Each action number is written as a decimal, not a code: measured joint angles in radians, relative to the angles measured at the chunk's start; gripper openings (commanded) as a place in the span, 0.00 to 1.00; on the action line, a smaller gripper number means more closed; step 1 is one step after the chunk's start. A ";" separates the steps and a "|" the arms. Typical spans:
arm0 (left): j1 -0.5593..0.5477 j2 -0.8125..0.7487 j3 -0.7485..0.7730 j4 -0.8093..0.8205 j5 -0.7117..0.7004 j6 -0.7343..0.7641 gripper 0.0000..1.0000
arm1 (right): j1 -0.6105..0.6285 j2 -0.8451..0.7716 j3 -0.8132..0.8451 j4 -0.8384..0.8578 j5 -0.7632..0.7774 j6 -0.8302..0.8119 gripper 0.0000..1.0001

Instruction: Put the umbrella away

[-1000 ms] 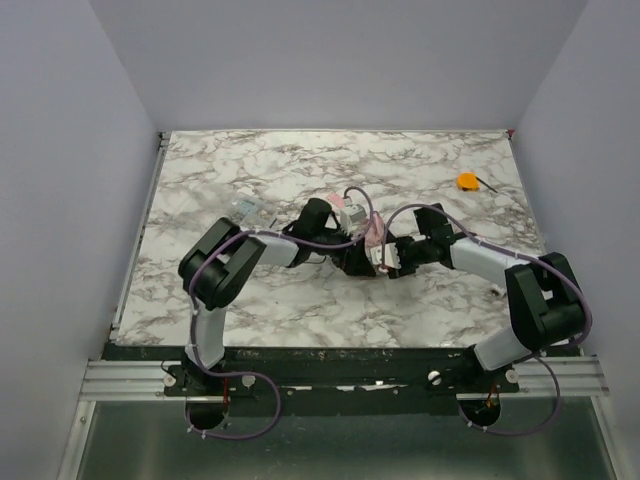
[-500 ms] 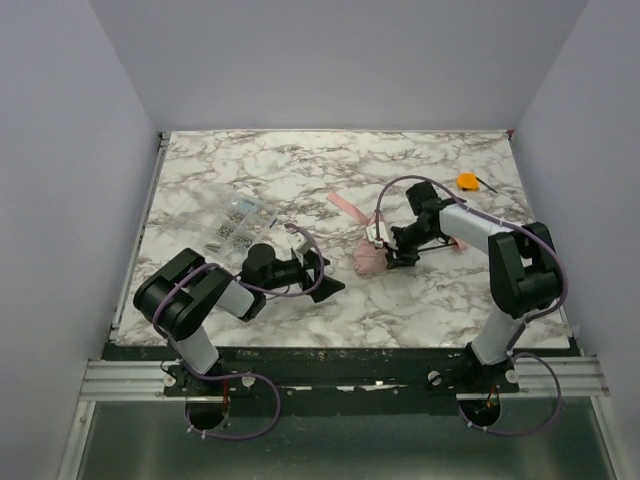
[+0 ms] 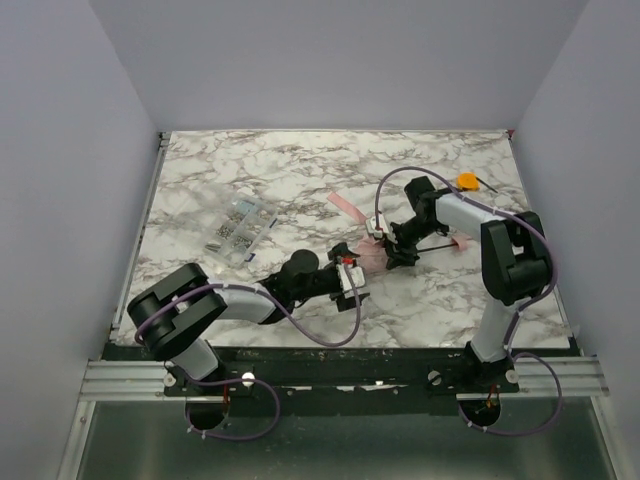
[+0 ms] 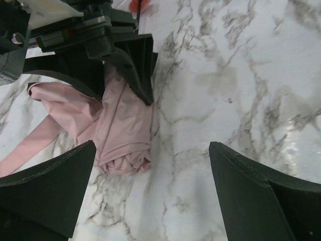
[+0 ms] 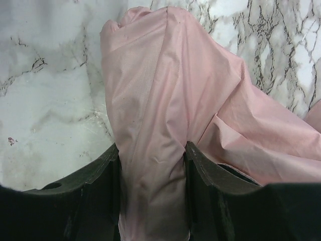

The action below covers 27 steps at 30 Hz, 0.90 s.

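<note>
The marble bench (image 3: 300,165) carries the pale pink umbrella (image 5: 150,90), a limp bundle of thin cloth lying just ahead of the left pincer (image 4: 150,150), whose fingers stand wide apart on nothing. The right pincer (image 5: 150,150) is clamped around the rolled canopy. It looks light, soft and slippery (loose folds would likely slide out), so I'd grip the gathered roll itself, not the strap (image 4: 25,145) trailing off beside it.

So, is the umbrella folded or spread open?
Folded. The umbrella has its pink canopy gathered into a loose bundle on the table, and the right gripper is closed on the fabric.
</note>
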 measured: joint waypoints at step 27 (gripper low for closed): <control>-0.004 0.334 0.504 -0.611 -0.019 0.128 0.00 | -0.035 0.006 0.034 -0.173 -0.083 0.118 0.78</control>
